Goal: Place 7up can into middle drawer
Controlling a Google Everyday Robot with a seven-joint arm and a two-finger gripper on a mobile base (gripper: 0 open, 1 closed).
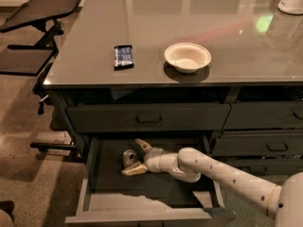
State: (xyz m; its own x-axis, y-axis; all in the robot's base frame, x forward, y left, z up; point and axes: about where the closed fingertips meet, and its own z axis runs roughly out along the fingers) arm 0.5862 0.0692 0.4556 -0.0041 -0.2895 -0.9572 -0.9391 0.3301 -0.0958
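Observation:
The middle drawer (94,174) is pulled out below the shut top drawer (149,118). The 7up can (128,156) shows its shiny metal top and rests on the drawer's dark floor at the back left. My gripper (137,158) reaches into the drawer from the right on the white arm (227,174). Its two fingers are spread, one (142,145) behind the can and one (134,170) in front of it. The can sits at the mouth of the open fingers, and I cannot tell whether it touches them.
On the tabletop stand a white bowl (187,56) and a dark snack packet (123,56). A white container (291,0) is at the far right corner. A narrower drawer stack (265,145) lies to the right. A black chair (38,13) stands to the left.

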